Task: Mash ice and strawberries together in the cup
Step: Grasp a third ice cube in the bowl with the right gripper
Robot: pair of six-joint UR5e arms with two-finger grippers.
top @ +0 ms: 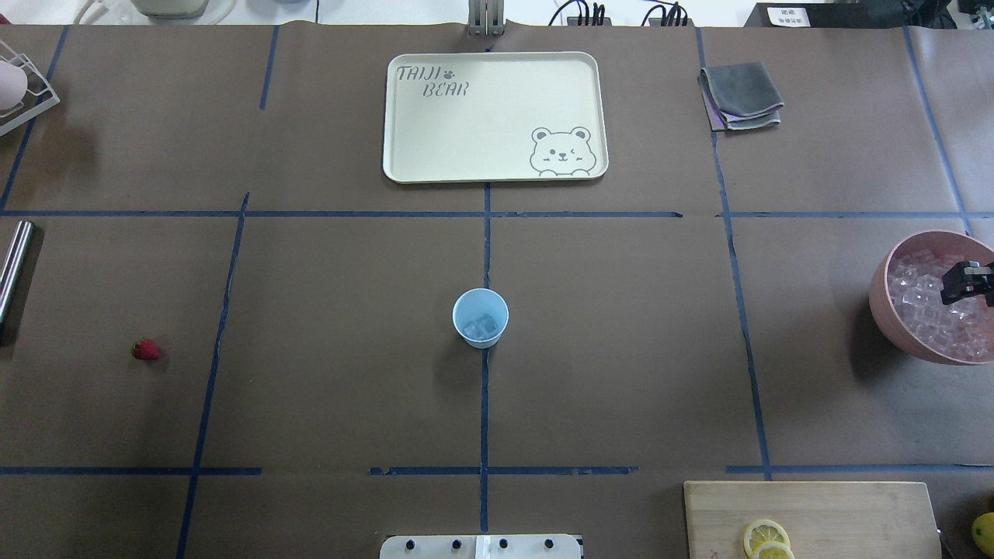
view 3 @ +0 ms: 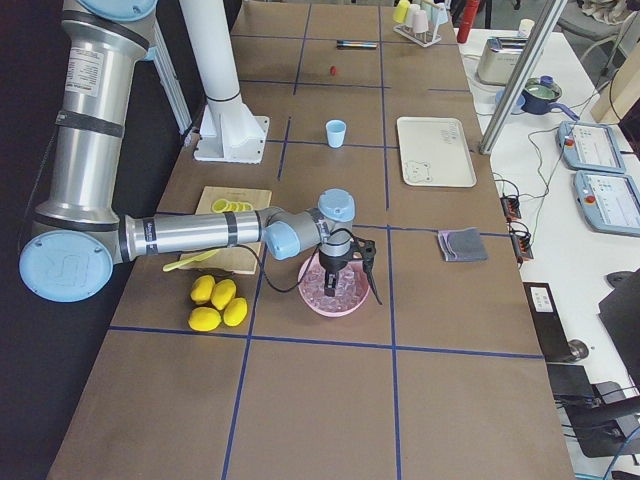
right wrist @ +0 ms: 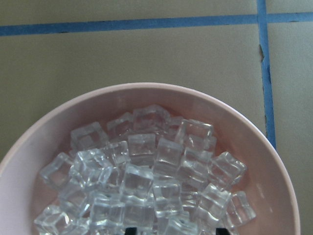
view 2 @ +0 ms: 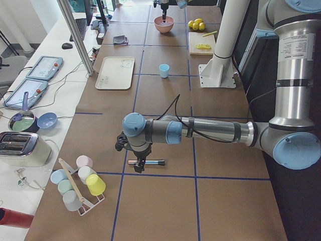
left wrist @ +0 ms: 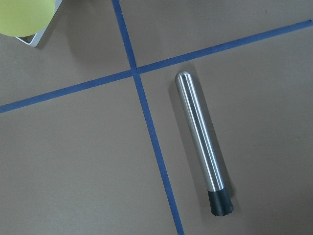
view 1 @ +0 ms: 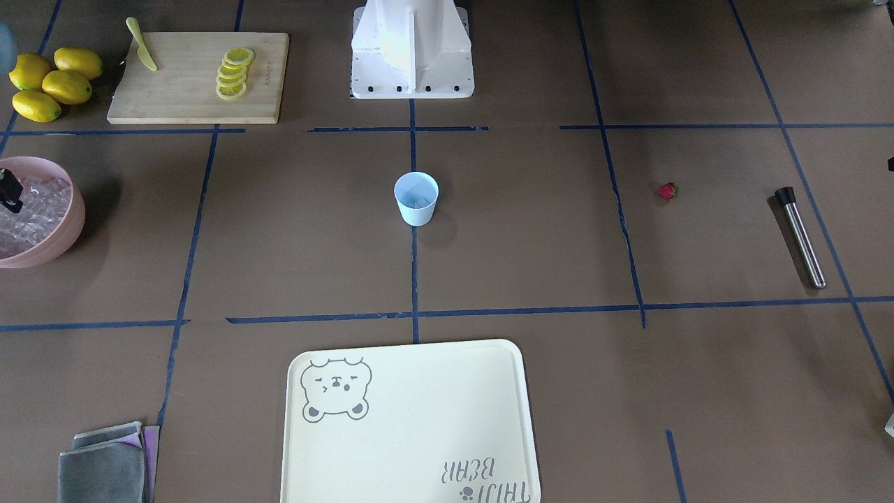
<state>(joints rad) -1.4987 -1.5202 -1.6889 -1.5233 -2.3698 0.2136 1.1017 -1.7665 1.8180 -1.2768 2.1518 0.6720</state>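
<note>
Cup rack: far left end of the table, holding pastel cups.
Muddler: steel bar with a black tip, lying flat on the brown paper near the left edge.
Left gripper: hangs over the muddler; seen too small and dark to tell whether its fingers are spread or closed.
Strawberry: one, red, on the bare table, near the muddler, well apart from the cup.
Tray: cream, bear print, at the table's far side, centre.
Cup: pale blue, upright at the table's centre, on the blue tape line.
Ice, in cup: a few clear cubes at the bottom.
Cloths: grey, folded and stacked, right of the tray.
Cutting board: wooden, near right corner, with lemon slices in a row and a yellow-green knife on it.
Lemons: four whole, just beside the board.
Pink bowl: right edge of the table, heaped with ice.
Ice, in bowl: many clear cubes.
Right gripper: over the bowl, fingers part open, tips down at the cubes, pinching nothing.
</note>
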